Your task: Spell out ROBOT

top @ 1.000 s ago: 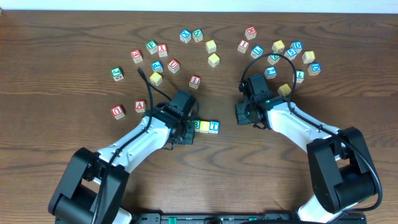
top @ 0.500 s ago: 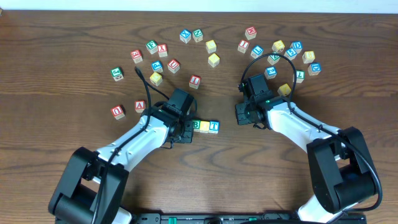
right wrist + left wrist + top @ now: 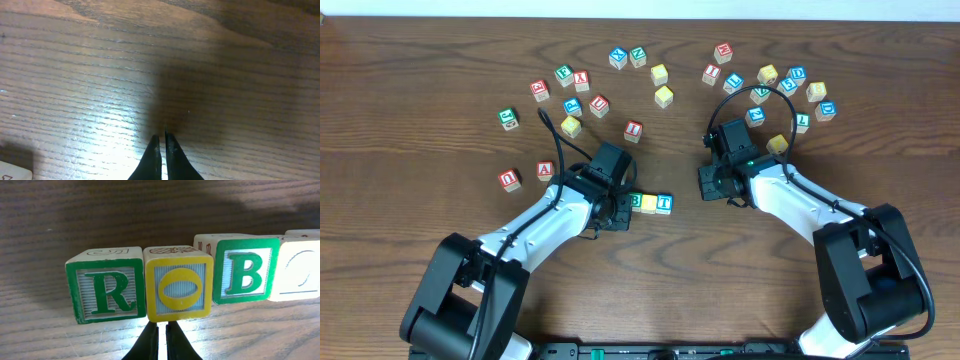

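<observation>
The left gripper [image 3: 620,210] sits low at the left end of the row [image 3: 650,203], near the middle of the table [image 3: 420,150]; its body hides the row's first cubes. To its right, B [image 3: 636,202], second O [image 3: 649,204] and T [image 3: 665,203] stand side by side. The right gripper [image 3: 712,183] hangs apart from the row, on the T side, and carries nothing. Loose cubes [image 3: 664,96] lie scattered toward the far edge. In the left wrist view the fingers are pressed together and empty, tips just in front of the seam between R [image 3: 102,292] and first O [image 3: 179,287]; contact cannot be confirmed. R and first O touch. B sits slightly further back than first O, and second O is washed out by glare. In the right wrist view the fingers are pressed together over bare wood. Judgement: all five letters appear placed in order. Remaining work is at most squaring B into line and clearing both arms.
</observation>
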`<state>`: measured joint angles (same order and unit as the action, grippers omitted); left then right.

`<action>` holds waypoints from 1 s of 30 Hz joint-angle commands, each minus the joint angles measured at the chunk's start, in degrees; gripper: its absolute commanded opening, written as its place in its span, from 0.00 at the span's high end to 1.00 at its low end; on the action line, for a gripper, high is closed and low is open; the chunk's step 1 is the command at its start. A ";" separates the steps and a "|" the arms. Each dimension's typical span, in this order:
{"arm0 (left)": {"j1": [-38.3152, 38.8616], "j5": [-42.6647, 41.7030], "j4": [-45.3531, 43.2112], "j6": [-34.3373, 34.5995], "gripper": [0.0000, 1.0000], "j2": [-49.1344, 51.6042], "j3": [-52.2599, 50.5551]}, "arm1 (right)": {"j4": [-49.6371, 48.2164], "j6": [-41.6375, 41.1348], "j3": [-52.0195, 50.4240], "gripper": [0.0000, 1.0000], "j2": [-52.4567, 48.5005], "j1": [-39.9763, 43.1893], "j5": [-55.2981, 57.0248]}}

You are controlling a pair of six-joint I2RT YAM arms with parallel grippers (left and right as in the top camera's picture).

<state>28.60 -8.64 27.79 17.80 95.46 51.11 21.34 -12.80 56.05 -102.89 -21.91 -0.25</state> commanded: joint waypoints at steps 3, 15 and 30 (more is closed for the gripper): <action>-0.31 0.11 -0.11 -0.17 0.92 0.68 -0.26 | -0.20 0.26 0.55 0.99 -0.39 0.28 -0.17; -0.31 -0.35 -0.94 -1.25 0.92 0.68 -0.26 | -0.37 0.66 0.57 0.99 -0.39 0.28 -0.37; -0.31 -0.33 -1.36 -1.64 0.92 0.68 -0.26 | -0.37 0.66 0.57 0.99 -0.39 0.28 -0.37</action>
<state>28.60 -8.69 26.55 17.12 95.46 51.11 21.15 -12.75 56.05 -102.89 -21.91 -0.43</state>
